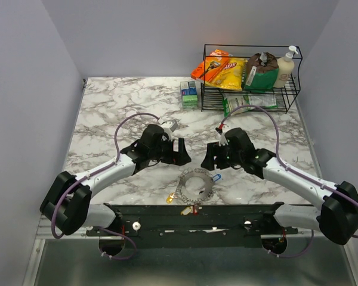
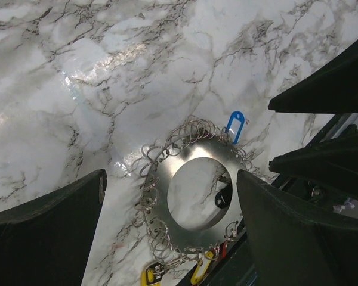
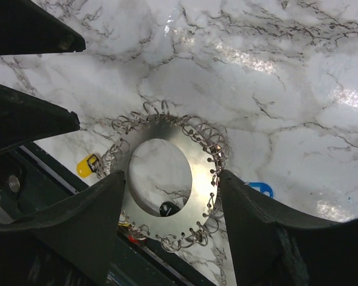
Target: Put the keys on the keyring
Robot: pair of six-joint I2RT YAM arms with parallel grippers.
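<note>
Table: white marble top with grey veins (image 1: 107, 119); both arms reach in from the near edge.
Keyring: a flat silver ring-shaped plate (image 3: 201, 173) with a wide round hole and a fringe of small wire loops all round its rim. It lies flat on the table close to the near edge, about midway between the two arm bases.
Keys: only coloured plastic heads are plain to see. A blue-headed key (image 2: 234, 125) sits at the rim on the right arm's side, touching the loops. A yellow-headed key (image 3: 85, 166) lies at the rim on the left arm's side. Another yellow head (image 2: 150, 275) and a scrap of red sit at the near rim (whether each is threaded on a loop cannot be told).
Left gripper: it hangs above the table (image 1: 180, 156), just behind the keyring and apart from it. Its fingers (image 2: 48, 232) are spread wide and hold nothing; its wrist camera sees the plate in the gap between them.
Right gripper: it mirrors the left one (image 1: 210, 159), just behind the keyring on the other side. Its fingers (image 3: 77, 226) are also parted and empty, and the plate shows between them.
Gap between grippers: small; the tips face each other without touching.
Far right corner: a black wire basket (image 1: 250, 46) holds snack bags (image 1: 224, 70), a green pouch (image 1: 261, 74) and a pump bottle (image 1: 286, 68). A small box (image 1: 189, 94) stands just beside the basket.
</note>
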